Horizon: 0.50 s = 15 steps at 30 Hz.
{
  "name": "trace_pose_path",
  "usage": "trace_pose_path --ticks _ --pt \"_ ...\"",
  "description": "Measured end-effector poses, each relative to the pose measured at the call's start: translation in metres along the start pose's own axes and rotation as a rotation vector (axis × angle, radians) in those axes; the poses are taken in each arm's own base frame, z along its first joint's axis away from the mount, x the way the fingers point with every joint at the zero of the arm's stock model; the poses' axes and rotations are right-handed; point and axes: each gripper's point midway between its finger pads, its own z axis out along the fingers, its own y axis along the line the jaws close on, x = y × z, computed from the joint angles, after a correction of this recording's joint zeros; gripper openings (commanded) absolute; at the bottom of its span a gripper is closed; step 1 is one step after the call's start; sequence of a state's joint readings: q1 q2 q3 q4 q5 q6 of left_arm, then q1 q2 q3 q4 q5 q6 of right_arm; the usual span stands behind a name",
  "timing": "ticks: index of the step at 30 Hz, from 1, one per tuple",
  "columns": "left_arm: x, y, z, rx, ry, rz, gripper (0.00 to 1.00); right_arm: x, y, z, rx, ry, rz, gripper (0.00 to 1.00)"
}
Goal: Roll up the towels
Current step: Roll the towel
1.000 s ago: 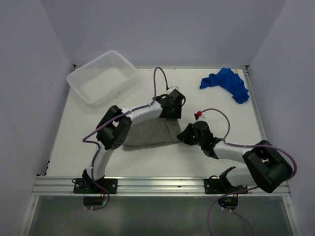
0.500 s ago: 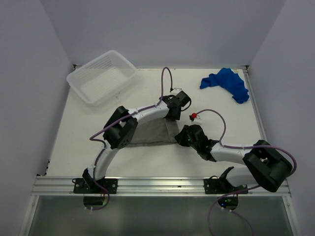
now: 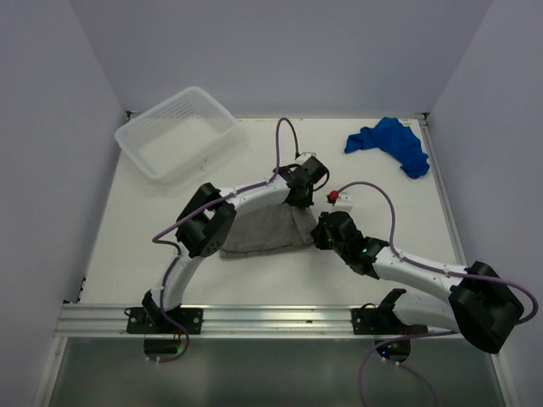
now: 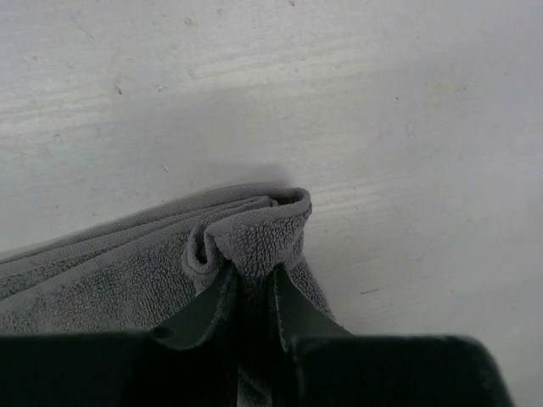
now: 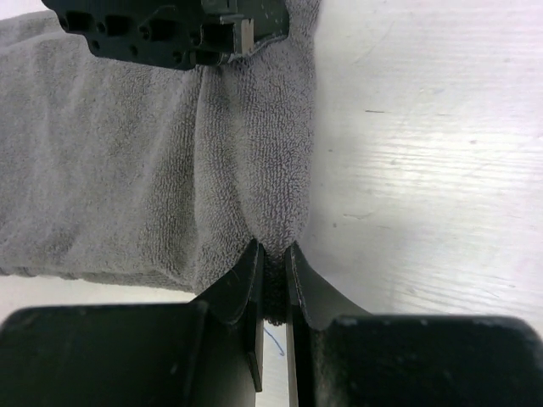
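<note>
The left tool (image 4: 253,270) is clamped on the 1 o'clock corner of the grey towel (image 3: 263,231) at the centre of the worktop (image 3: 254,161), the right tool (image 5: 272,251) on its 4 o'clock corner, with the blue towel (image 3: 390,142) crumpled toward 1 o'clock.

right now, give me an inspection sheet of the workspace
Surface: white table, scuffed, dry.
Job's things: grey towel lies flat at the centre, its right edge pinched up. Blue towel lies crumpled at the far right corner, untouched.
Clutter: basket at the far left, nothing in it.
Grippers: left gripper shut on the grey towel's far right corner; right gripper shut on its near right corner.
Cables: purple cables loop above the left arm and the right arm, clear of both towels.
Surroundings: plain walls on three sides, metal rail at the near edge.
</note>
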<state>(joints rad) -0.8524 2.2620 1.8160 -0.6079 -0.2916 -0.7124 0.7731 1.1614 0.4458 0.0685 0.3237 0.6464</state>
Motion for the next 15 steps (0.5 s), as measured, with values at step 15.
trace_pose_path --ticks 15 --pt "0.000 -0.015 -0.025 0.413 -0.086 -0.292 0.00 -0.002 0.001 -0.030 0.260 -0.014 -0.435 0.00"
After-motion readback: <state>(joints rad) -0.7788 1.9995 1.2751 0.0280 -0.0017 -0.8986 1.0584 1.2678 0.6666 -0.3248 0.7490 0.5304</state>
